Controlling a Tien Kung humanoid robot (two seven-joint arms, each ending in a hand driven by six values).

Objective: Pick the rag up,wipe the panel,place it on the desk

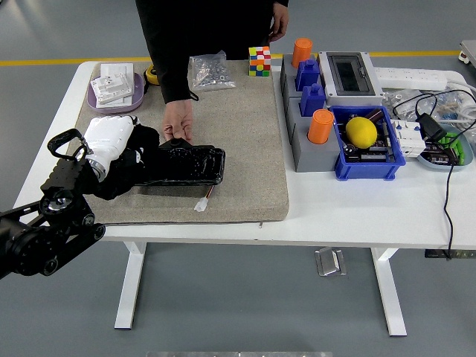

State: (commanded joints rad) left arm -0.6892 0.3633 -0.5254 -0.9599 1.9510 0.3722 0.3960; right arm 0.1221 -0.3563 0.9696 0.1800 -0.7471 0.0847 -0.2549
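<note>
Head view takes in the white desk first, with a large grey-beige mat spread over its left and middle part. At the far side stands a person in black; one of the person's hands reaches down and rests at the far edge of the black panel, which lies flat on the mat near its front left part. From the lower left comes the robot's black left arm, and its white left hand sits at the panel's left end, on top of a dark rag bunched there against the panel. The fingers are curled down into the rag and grip it (their tips are hidden in the dark cloth). The right arm does not show.

To the right of the mat stands a grey block with blue pieces and two orange cylinders, a grey box with a dark window just beside it, and a blue bin holding a yellow ball. Smaller things follow: a purple tray at the far left corner, a clear bag of small parts, a colour cube, and a small white connector on the mat just in front of the panel.
</note>
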